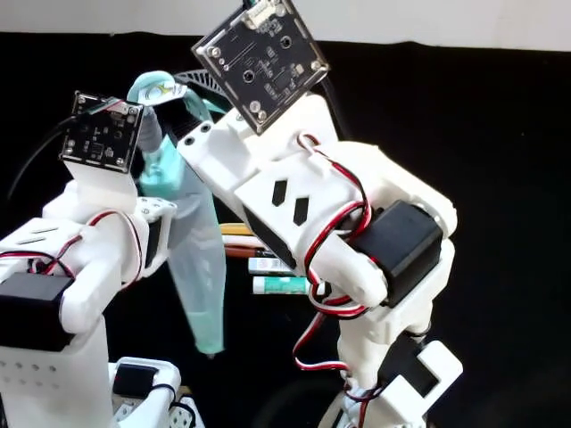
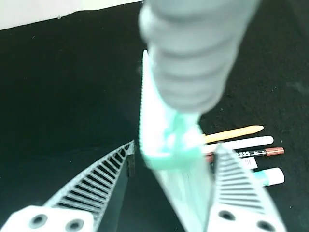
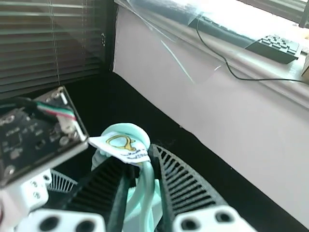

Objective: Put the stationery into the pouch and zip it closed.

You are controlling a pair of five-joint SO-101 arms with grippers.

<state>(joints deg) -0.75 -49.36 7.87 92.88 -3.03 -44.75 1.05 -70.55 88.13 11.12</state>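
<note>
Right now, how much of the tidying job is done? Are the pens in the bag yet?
Not yet. Done: the pouch is up off the table, hanging from the right pincer, which grips its top loop. In hand: the left pincer is up at the pouch too. Left: the pens lie on the table, so they need putting in, then zipping.

Worktop (image 1: 500,134): plain black. Pouch (image 1: 192,259): translucent mint green, with a white tag (image 3: 120,144) bearing a yellow emblem. Right pincer (image 3: 142,159): black, ribbed with parallel slats, on white bases. Arms (image 1: 357,178): white shells, black motor blocks, red, white and black wires (image 1: 317,241). Stationery: a yellow-orange pen (image 2: 234,133), a white pen (image 2: 246,143), a red-brown marker (image 2: 263,152), a white stick (image 2: 270,176) banded in teal.
</note>
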